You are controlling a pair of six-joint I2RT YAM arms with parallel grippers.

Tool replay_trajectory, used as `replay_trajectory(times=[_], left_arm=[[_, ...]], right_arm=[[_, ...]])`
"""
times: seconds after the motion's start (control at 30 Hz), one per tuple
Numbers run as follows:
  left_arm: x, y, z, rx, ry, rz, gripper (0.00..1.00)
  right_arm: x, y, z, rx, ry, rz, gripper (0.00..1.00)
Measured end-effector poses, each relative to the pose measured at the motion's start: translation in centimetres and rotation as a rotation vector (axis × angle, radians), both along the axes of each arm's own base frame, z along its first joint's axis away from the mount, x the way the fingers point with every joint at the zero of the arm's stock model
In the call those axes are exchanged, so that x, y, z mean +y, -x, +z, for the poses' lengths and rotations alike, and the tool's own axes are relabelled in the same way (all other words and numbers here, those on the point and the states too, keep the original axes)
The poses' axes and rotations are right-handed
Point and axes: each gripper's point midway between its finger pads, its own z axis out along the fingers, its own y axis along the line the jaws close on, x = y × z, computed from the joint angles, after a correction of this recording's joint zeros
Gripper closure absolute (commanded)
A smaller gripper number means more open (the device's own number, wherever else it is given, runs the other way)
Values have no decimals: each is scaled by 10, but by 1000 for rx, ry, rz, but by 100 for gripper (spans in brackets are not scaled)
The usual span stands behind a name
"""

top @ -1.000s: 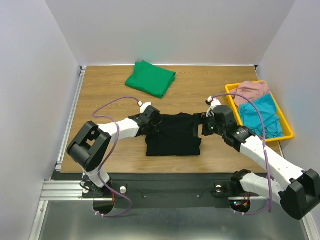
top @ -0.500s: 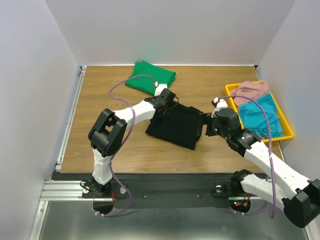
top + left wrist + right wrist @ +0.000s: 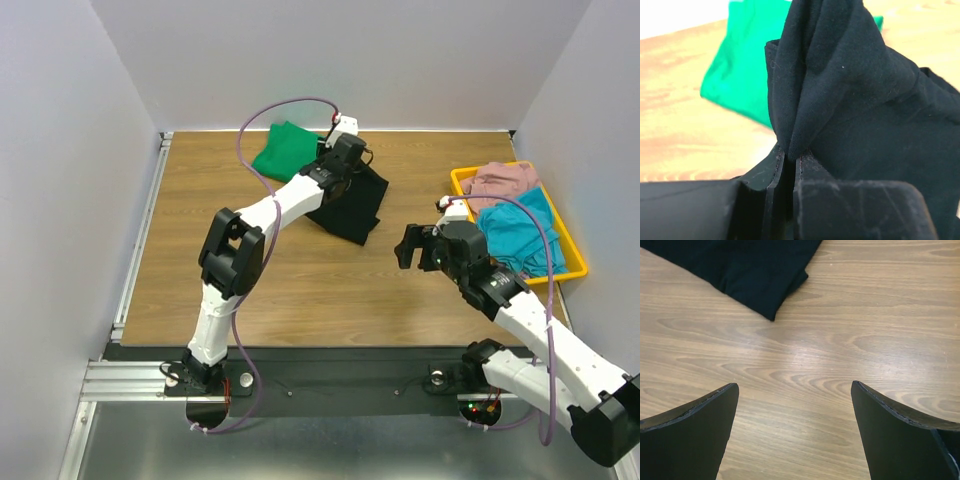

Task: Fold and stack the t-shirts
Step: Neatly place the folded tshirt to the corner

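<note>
The folded black t-shirt hangs from my left gripper, which is shut on its upper edge; its lower part trails toward the table centre. In the left wrist view the black cloth is pinched between my closed fingers. The folded green t-shirt lies at the back of the table just left of the gripper, also seen in the left wrist view. My right gripper is open and empty over bare wood; a corner of the black shirt lies ahead of it.
A yellow bin at the right holds pink and teal cloths. White walls enclose the wooden table. A metal rail runs along the left edge.
My left gripper has carried the black t-shirt from the table centre back and up to beside the green shirt. My right gripper hardly moved and stayed open.
</note>
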Motion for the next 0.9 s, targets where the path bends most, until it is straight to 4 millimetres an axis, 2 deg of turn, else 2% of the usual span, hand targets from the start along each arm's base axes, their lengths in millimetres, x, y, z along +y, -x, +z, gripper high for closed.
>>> replay_trajectory(times=[0.17, 0.27, 0.53, 0.73, 0.9], left_arm=[[9, -26, -6, -17, -86, -6, 100], [18, -42, 0, -41, -123, -8, 100], [51, -89, 46, -170, -126, 30, 100], [72, -107, 67, -218, -129, 43, 100], [81, -118, 78, -239, -124, 20, 100]], right_arm=[[-4, -2, -4, 6, 18, -21, 0], [-6, -4, -5, 7, 25, -33, 0], [-10, -4, -19, 36, 56, -55, 0], [-11, -5, -24, 53, 70, -61, 0], [-11, -5, -24, 53, 70, -61, 0]])
